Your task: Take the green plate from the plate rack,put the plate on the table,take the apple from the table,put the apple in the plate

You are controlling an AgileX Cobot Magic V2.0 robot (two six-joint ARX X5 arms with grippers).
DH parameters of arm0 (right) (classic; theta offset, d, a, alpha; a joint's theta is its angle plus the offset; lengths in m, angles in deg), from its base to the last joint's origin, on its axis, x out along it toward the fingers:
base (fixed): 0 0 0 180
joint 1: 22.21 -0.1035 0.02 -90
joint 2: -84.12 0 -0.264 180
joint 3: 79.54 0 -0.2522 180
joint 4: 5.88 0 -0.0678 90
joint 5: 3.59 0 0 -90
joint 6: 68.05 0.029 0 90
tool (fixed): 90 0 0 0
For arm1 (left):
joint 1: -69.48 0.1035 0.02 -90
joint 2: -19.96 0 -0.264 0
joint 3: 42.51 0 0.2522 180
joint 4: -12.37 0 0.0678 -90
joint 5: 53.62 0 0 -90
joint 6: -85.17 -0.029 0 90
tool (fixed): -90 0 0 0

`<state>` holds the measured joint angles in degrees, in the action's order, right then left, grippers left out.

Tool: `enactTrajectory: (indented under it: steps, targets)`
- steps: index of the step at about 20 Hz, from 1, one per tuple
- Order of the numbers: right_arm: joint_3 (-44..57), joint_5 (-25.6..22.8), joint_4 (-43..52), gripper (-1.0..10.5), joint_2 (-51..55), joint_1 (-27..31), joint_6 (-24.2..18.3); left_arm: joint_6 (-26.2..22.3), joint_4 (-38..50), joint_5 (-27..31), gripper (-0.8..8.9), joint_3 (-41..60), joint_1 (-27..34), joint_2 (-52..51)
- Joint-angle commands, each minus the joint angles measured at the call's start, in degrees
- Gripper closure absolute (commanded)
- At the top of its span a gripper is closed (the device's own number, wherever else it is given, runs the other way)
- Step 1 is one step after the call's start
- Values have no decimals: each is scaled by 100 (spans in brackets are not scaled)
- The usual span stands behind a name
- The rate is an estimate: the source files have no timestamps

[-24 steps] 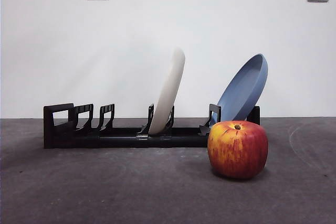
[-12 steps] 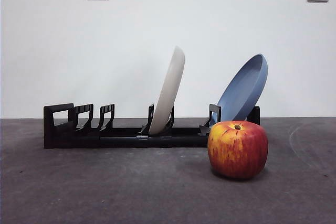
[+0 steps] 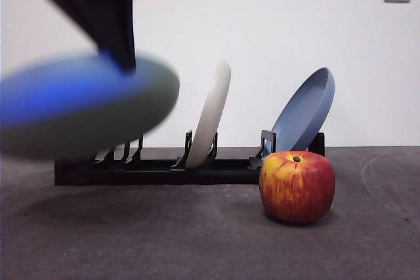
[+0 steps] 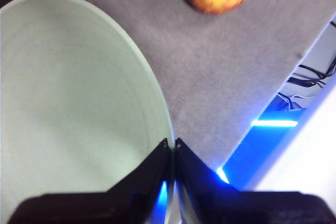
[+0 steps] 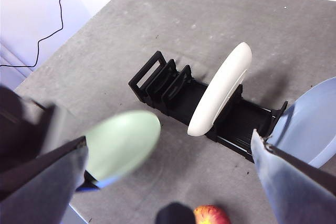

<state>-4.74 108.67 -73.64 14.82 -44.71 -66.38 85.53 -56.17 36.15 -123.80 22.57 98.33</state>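
**Green plate held over the table**

Grey table [image 3: 197, 240], front view: one apple [image 3: 297, 186], one rack [image 3: 164, 172] holding a white plate [image 3: 211, 113] and a blue plate [image 3: 304, 111]; the blurred green plate [image 3: 85, 106] hides the rack's end.

Left wrist view: left gripper [image 4: 171, 148] pinches the green plate's rim.

Right wrist view: right gripper [image 5: 168, 166] spread wide, high above.

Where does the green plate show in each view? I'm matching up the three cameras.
Front view: the green plate is a blurred disc at the left, held in the air in front of the plate rack.
Left wrist view: it fills the picture's left, its rim pinched in the left gripper.
Right wrist view: a pale green oval beside the rack.
Shared landmark: the apple, seen in all three.
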Motion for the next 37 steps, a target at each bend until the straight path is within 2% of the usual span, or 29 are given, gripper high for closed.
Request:
enactTrajectory:
  steps: [1, 7, 10, 15, 18, 20, 21, 30, 33, 37]
  targets:
    - [-28, -22, 39, 352, -20, -4, -22, 240, 863, 9, 822, 710, -59, 9]
    - [-28, -22, 22, 352, -20, -4, -20, 551, 2715, 0, 823, 2024, -245, 61]
    - [-28, -22, 20, 352, -20, -4, -20, 551, 3213, 0, 823, 2361, -306, 234]
    - [-28, -20, -2, 352, -20, -4, -20, 564, 3202, -173, 822, 2385, -306, 977]
    - [-28, -20, -2, 352, -20, -4, -20, 566, 3130, -166, 806, 2385, -306, 1051]
    - [-28, -17, -11, 352, -20, -4, -20, 627, 3134, -166, 686, 2382, -304, 892]
    - [-28, -17, -26, 352, -20, -4, -20, 706, 3130, -162, 641, 2382, -299, 785]
    - [-28, -17, -286, 352, -20, -4, -26, 804, 2994, 37, 618, 2223, -299, -452]
    - [-28, -20, -551, 353, -22, -4, -68, 802, 2695, 245, 618, 1755, -299, -1189]
    - [-26, -39, -1082, 353, -111, -129, -249, 601, 1908, 723, 618, 492, -299, -2059]
